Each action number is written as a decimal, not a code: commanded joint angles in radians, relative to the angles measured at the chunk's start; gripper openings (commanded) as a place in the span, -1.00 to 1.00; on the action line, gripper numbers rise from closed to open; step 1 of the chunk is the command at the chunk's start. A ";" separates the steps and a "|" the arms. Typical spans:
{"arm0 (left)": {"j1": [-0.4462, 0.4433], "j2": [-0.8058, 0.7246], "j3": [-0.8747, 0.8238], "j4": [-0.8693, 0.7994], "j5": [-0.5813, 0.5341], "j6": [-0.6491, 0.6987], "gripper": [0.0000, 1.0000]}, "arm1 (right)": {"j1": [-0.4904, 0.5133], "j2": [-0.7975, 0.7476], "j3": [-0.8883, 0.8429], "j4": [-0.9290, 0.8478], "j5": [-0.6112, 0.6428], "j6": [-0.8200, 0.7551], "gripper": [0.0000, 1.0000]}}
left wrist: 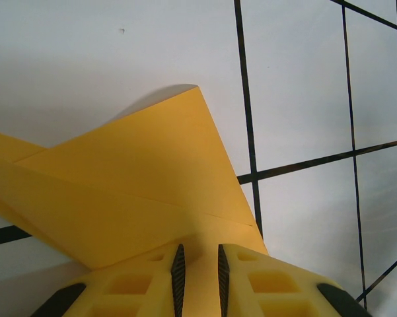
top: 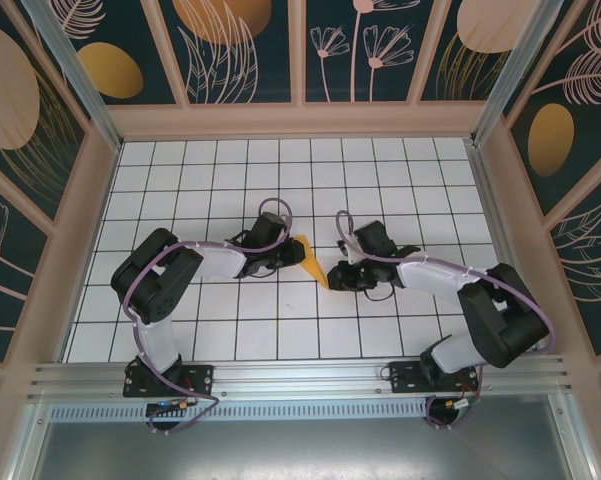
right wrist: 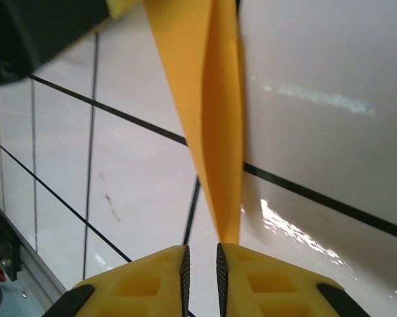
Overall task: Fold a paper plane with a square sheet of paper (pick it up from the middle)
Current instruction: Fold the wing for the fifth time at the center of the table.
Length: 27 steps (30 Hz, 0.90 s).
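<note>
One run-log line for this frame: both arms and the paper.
stage: mid-fold | folded paper: creased, between both grippers | left gripper: part open, at folded paper | right gripper: at paper's tip, grasp unclear

Bright, even light; glare on table (right wrist: 317, 99).

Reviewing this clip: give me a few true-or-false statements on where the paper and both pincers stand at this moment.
1. The folded paper is near the middle of the table. True.
2. The paper is a flat, uncreased square. False: it shows folds and a pointed end.
3. The left pincer has its jaws close together on the paper. True.
4. The right pincer is wide open, far from the paper. False: its jaws are nearly shut where the paper's narrow end meets them.
</note>
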 commanded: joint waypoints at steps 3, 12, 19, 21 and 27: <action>0.005 0.084 -0.007 -0.070 -0.092 0.016 -0.50 | 0.025 0.070 0.089 0.009 0.013 0.013 -0.55; 0.007 0.077 0.003 -0.079 -0.085 0.020 -0.50 | 0.048 0.231 0.148 0.104 -0.031 0.033 -0.57; 0.007 0.050 0.013 -0.098 -0.107 0.041 -0.50 | 0.004 0.263 0.049 0.131 -0.027 0.037 -0.60; 0.007 0.041 0.020 -0.102 -0.118 0.052 -0.49 | -0.004 0.260 0.023 0.137 -0.028 0.036 -0.61; 0.020 0.032 0.050 -0.123 -0.146 0.090 -0.46 | -0.011 0.273 -0.020 0.139 -0.020 0.036 -0.61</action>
